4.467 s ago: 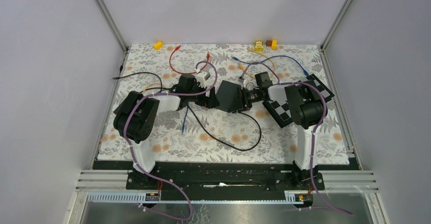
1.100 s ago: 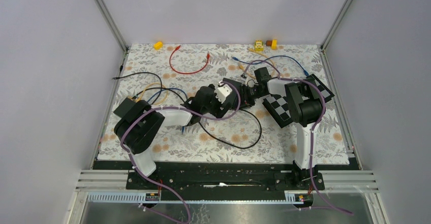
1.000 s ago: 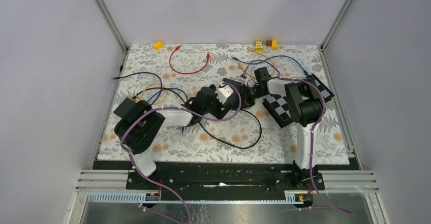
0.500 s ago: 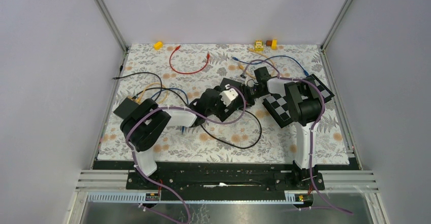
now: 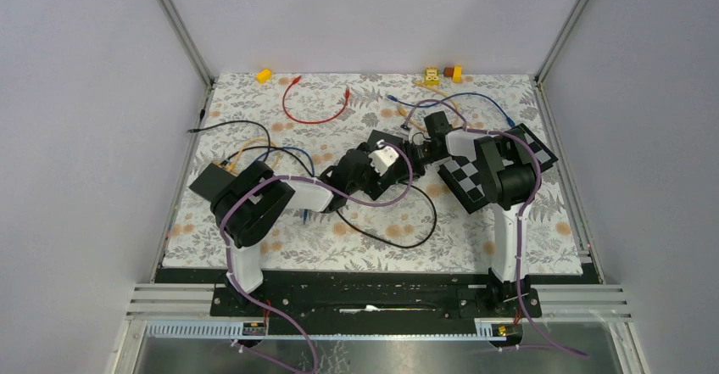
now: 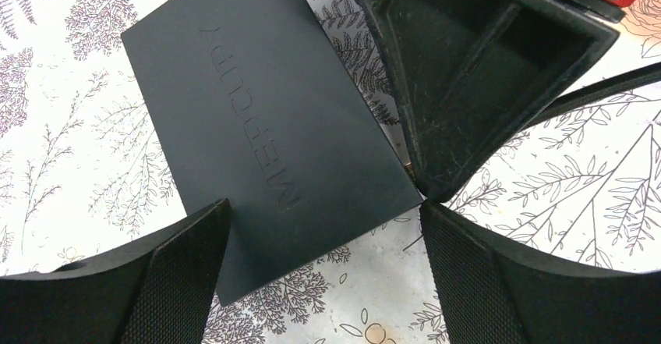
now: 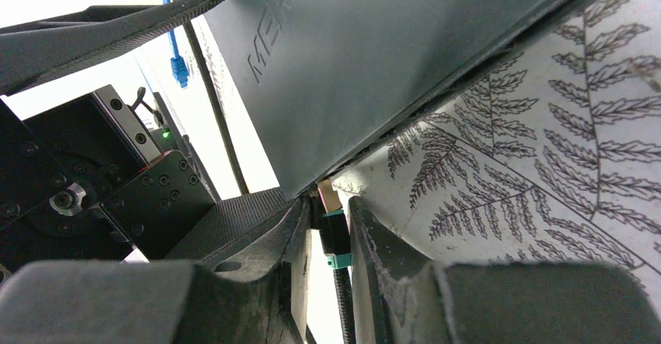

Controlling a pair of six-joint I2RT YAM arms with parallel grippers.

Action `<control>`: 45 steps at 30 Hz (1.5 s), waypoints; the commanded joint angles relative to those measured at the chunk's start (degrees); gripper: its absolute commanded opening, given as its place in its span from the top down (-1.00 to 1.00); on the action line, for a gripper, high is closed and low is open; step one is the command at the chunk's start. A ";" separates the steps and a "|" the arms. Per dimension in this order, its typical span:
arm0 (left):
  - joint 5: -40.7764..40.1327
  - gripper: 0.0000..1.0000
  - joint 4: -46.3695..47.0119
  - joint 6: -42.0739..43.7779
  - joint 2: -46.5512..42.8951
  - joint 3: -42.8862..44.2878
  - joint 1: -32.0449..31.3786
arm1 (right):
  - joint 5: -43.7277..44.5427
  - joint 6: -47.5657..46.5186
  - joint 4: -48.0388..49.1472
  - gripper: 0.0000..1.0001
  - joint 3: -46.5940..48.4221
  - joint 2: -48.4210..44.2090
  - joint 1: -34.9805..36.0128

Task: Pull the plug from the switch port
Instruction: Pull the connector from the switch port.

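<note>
Near the middle of the counter (image 5: 441,247): black switch (image 6: 265,141), lying flat. Left end effector (image 6: 323,227) spread wide just above it. Right end effector (image 7: 327,239) pinched narrow on the plug (image 7: 336,242), hard against the switch's edge; seating in the port not discernible.

Soft, even light overhead; harsher up close

Top view is bright and diffuse, with faint shadows under the arms on the floral mat (image 5: 322,251). Left wrist view is crisp: embossed lettering is legible on the switch (image 6: 265,141). Right wrist view blows out white at upper left, and the near fingers of the right gripper (image 7: 327,213) blur around the plug (image 7: 336,241).
</note>
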 commanded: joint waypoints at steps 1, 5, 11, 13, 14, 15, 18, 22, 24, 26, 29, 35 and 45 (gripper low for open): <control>-2.31 -0.81 3.20 -2.73 1.74 0.87 -0.21 | 9.18 -2.77 -1.61 0.83 -0.13 3.42 -0.32; -2.05 -0.80 4.77 -3.34 2.05 -0.13 -0.14 | 8.96 -2.89 -1.61 0.83 -0.24 3.50 -0.36; -4.36 -0.73 4.49 -4.51 2.90 0.29 -0.02 | 9.00 -2.94 -2.00 0.85 -0.07 3.91 -0.64; -5.15 -0.68 3.83 -5.22 3.22 0.74 -0.02 | 9.34 -3.15 -3.03 0.87 0.81 4.30 -0.64; -5.45 -0.66 3.64 -5.41 3.09 0.63 -0.02 | 9.39 -3.65 -4.42 0.88 1.76 4.72 -0.64; -5.71 -0.64 4.09 -5.37 2.84 0.09 -0.04 | 9.40 -4.17 -5.63 0.88 2.70 5.06 -0.67; -7.29 -0.56 6.57 -5.67 2.34 -1.63 -0.07 | 9.66 -5.04 -7.44 0.91 3.60 5.70 -0.64; -9.01 -0.45 6.28 -6.77 2.06 -1.85 -0.06 | 8.81 -7.23 -11.44 0.97 5.81 7.13 -0.64; -9.19 -0.40 5.52 -7.20 2.54 -1.44 -0.06 | 8.04 -8.63 -12.77 1.00 6.57 7.59 -0.68; -9.19 -0.38 4.52 -7.42 2.77 -1.14 -0.04 | 6.99 -9.82 -14.33 1.00 7.59 8.44 -0.64; -9.13 -0.36 4.00 -7.60 3.07 -1.13 -0.03 | 4.91 -8.62 -12.97 1.00 6.43 8.43 -0.63; -8.85 -0.34 2.80 -8.49 3.82 -0.41 -0.06 | 3.28 -1.35 -3.14 1.00 -0.37 5.60 -0.69; -8.03 -0.34 2.07 -8.78 3.76 -0.35 -0.12 | 5.96 -10.12 -12.68 1.00 6.85 7.39 -0.98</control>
